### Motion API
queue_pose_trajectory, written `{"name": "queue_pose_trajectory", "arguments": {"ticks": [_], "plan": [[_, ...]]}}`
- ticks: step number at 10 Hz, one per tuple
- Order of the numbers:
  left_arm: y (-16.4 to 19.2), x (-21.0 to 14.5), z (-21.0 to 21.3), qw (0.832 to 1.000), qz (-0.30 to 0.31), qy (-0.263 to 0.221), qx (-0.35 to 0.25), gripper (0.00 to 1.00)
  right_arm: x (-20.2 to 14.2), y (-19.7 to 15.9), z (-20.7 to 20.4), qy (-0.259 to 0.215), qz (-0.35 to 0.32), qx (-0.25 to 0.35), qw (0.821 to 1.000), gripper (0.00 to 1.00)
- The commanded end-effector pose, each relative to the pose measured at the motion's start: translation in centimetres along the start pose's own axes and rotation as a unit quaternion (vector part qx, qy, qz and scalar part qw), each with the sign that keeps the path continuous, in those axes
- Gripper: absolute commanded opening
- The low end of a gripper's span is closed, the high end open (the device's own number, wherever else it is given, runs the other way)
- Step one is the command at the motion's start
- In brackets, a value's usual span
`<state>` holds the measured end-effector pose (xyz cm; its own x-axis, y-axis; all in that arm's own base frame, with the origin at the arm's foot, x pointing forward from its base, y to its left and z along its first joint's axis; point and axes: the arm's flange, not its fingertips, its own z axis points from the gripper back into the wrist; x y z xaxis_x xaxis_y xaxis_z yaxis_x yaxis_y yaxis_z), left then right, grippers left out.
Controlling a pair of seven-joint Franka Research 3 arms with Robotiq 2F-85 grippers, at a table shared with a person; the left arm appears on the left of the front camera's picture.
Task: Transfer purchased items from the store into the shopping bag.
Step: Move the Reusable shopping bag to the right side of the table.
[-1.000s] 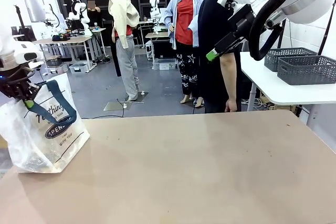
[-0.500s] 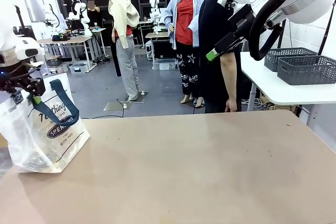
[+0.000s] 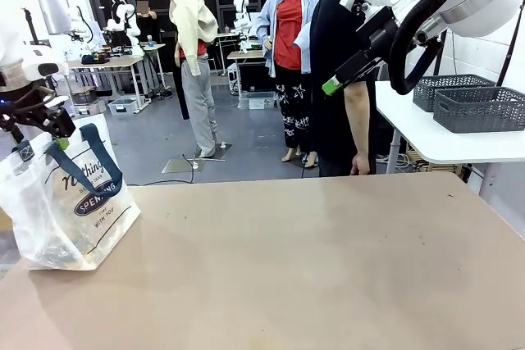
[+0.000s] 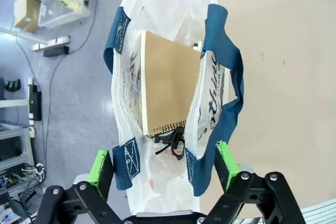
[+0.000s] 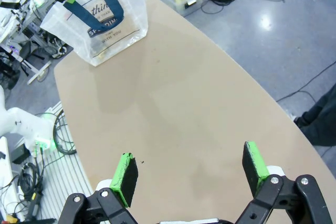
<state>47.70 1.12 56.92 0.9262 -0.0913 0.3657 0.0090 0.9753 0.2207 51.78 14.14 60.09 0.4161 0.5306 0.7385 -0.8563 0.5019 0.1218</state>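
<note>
The shopping bag (image 3: 70, 206), clear plastic with navy handles, stands at the table's left edge. My left gripper (image 3: 39, 133) hovers open just above its mouth. In the left wrist view the gripper (image 4: 161, 165) has its green pads spread either side of the bag (image 4: 131, 108), holding nothing. Inside lie purchased items: a tan spiral notebook (image 4: 168, 90) and a small dark object (image 4: 170, 144) beneath it. My right gripper (image 5: 190, 169) is open and empty, high over the table's right part (image 3: 340, 43). Two dark grey slotted baskets (image 3: 480, 108) stand on a white side table; I cannot tell whether either is the store.
A person in a black shirt (image 3: 336, 120) stands at the table's far side. The brown tabletop (image 3: 312, 260) stretches bare from the bag to the right edge. Boxes and cables lie on the floor (image 4: 47, 3) beyond the bag's side.
My left gripper has opened, let go of the bag's navy handle and risen a little. The front handle still hangs down over the bag's front. The right arm has not moved.
</note>
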Motion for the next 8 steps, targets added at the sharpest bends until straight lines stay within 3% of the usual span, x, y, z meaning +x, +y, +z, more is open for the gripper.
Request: {"name": "queue_pose_trajectory", "arguments": {"ticks": [1,5,8], "plan": [[-0.3,0.2,1.4,1.000,-0.012,0.003,-0.019,1.00,-0.3,0.3,0.1,0.007,-0.002,-0.004,1.000,1.00],[-0.7,0.9,3.2,0.998,-0.041,0.025,-0.049,1.00,-0.3,0.3,0.1,0.007,-0.002,-0.004,1.000,1.00],[-0.5,1.2,5.3,0.980,-0.110,0.015,-0.163,1.00,-0.3,0.3,0.1,0.007,-0.002,-0.004,1.000,1.00]]}}
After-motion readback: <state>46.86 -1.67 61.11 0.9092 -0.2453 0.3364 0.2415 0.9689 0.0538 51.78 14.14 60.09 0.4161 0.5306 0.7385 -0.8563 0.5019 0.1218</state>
